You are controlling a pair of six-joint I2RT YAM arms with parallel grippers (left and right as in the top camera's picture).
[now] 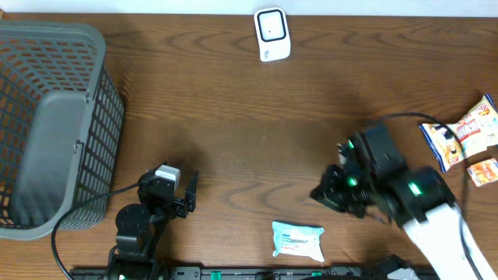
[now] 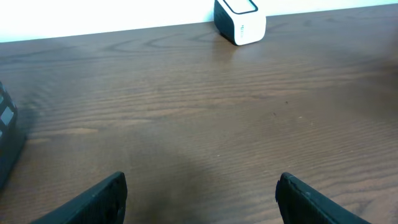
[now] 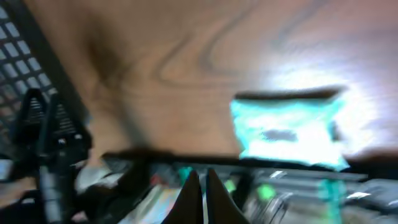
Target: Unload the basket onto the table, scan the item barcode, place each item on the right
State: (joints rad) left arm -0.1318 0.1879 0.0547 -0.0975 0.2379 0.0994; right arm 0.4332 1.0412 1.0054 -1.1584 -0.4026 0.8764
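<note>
From overhead, the dark wood-grain desk (image 1: 233, 132) carries a grey plastic lattice basket (image 1: 101, 101) at the left, cut off by the picture's edge. A white, rounded scanner (image 1: 272, 35) with a dark window stands at the far edge. The teal-and-white packet (image 1: 297, 241), flat and crinkled, lies by the near edge between the two arms, touching neither. Printed snack packets (image 1: 467, 136) lie at the far right, partly cropped. The left tool (image 1: 188, 194) has its black fingers spread with nothing between them. The right tool (image 1: 319, 194) sits just right of and above the packet, but its tips are lost in the dark bulk of the wrist, so its state is hard to read here.

The left wrist view looks low along the bare desk. Its two dark fingers (image 2: 106, 199) stand wide apart at the bottom corners, holding nothing. The scanner shows side-on at the far edge, its top cut off, and a dark corner of the basket pokes in at the left. The packet does not appear.

The right wrist view is badly blurred. Its fingers (image 3: 193, 193) meet in a closed point at the bottom with nothing between them. The packet is a bright teal smear beyond them. Basket lattice fills the top left, with the left arm (image 3: 50, 143) as a dark shape below it. No print can be made out.
</note>
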